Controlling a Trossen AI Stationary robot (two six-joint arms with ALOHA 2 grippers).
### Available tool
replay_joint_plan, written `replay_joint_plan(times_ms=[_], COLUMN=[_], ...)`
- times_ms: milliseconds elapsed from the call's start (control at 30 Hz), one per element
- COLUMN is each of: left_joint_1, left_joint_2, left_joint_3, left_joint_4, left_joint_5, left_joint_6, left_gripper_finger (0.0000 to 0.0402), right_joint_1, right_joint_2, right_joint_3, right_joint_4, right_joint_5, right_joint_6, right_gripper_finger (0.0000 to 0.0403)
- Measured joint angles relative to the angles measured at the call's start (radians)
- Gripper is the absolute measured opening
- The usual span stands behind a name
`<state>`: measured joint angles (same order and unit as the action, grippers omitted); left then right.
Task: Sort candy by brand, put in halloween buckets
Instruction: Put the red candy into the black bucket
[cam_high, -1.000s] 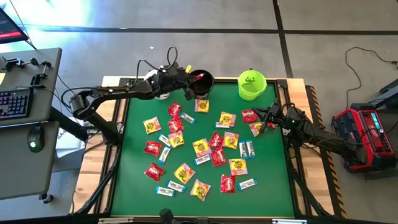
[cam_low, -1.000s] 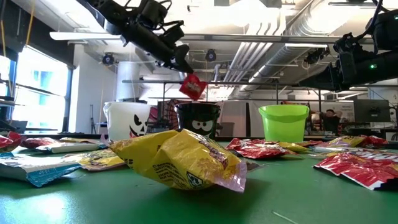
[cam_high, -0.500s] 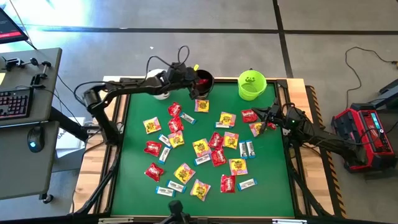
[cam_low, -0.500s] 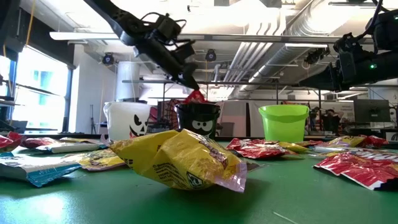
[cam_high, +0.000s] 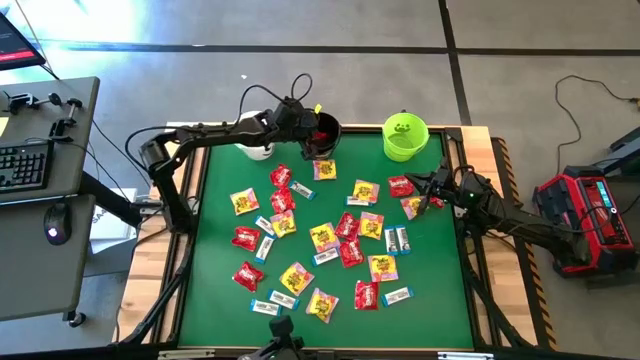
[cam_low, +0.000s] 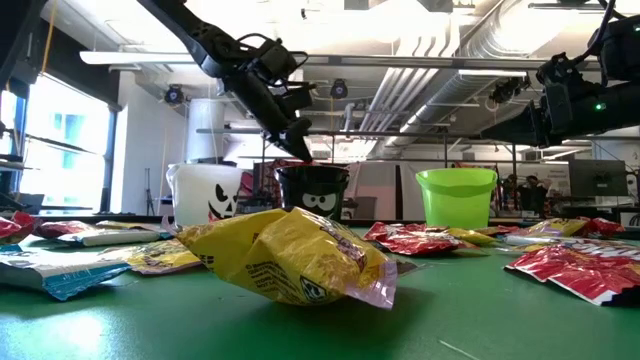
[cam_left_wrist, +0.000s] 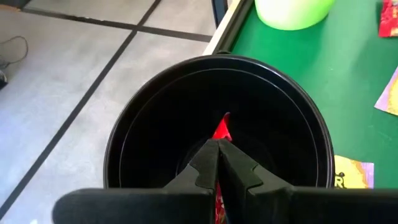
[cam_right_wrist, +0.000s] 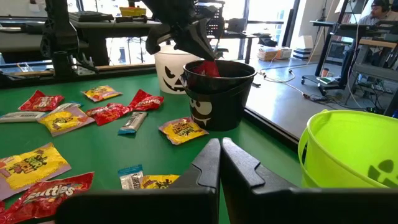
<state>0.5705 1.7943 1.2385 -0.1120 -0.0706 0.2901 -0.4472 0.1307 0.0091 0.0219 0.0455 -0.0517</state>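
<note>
Three halloween buckets stand along the table's far edge: a white one (cam_high: 258, 150) half under my left arm, a black one (cam_high: 322, 137) and a lime green one (cam_high: 405, 137). My left gripper (cam_left_wrist: 219, 142) reaches into the black bucket's mouth (cam_left_wrist: 214, 124), shut on a red candy packet (cam_left_wrist: 222, 127). Many red, yellow-and-pink and white-and-blue candy packets (cam_high: 322, 237) lie flat across the green table. My right gripper (cam_high: 432, 187) waits, shut, at the table's right edge with nothing in it. My left gripper pinches the red packet between its two fingers; a red corner (cam_left_wrist: 222, 124) sticks out past the fingertips. The fingers slant down from the table's left side over the black bucket's rim (cam_low: 297, 165). The packet (cam_right_wrist: 210, 68) sits in the bucket's mouth, clear of the table.
A red packet (cam_high: 281, 176) and a yellow one (cam_high: 325, 169) lie close to the black bucket's near side. A yellow packet (cam_low: 285, 255) fills the front of the low view. The table's wooden rim (cam_high: 190, 190) and a desk with a keyboard (cam_high: 25, 165) lie to the left.
My left gripper has tipped downward and sunk toward the black bucket, staying shut. The red packet, which hung above the bucket's rim a second ago, now sits down in the bucket's mouth.
</note>
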Motion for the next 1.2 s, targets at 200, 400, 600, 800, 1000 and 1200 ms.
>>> replay_joint_plan(times_ms=[200,400,600,800,1000,1200], left_joint_1=[0.000,0.000,0.000,0.000,0.000,-0.005], left_joint_2=[0.004,0.004,0.004,0.004,0.033,0.155], left_joint_3=[0.000,0.000,0.000,0.024,0.103,0.254], left_joint_4=[0.006,0.028,0.063,0.051,-0.002,-0.185], left_joint_5=[0.010,0.009,0.036,0.040,0.095,0.095], left_joint_6=[0.000,0.000,0.000,0.034,0.049,0.106], left_gripper_finger=[0.0000,0.0015,0.0059,0.0068,0.0007,0.0001], right_joint_1=[0.000,0.000,0.000,0.000,0.000,0.000], right_joint_2=[0.000,0.000,0.000,0.000,0.000,-0.001], right_joint_3=[0.000,0.000,0.000,0.000,0.000,0.000], right_joint_4=[0.000,0.000,0.000,0.000,0.000,0.000], right_joint_5=[0.000,0.000,0.000,0.000,0.000,0.000], right_joint_6=[0.000,0.000,0.000,0.000,0.000,0.000], right_gripper_finger=[0.0000,0.0000,0.0000,0.0000,0.0000,0.0000])
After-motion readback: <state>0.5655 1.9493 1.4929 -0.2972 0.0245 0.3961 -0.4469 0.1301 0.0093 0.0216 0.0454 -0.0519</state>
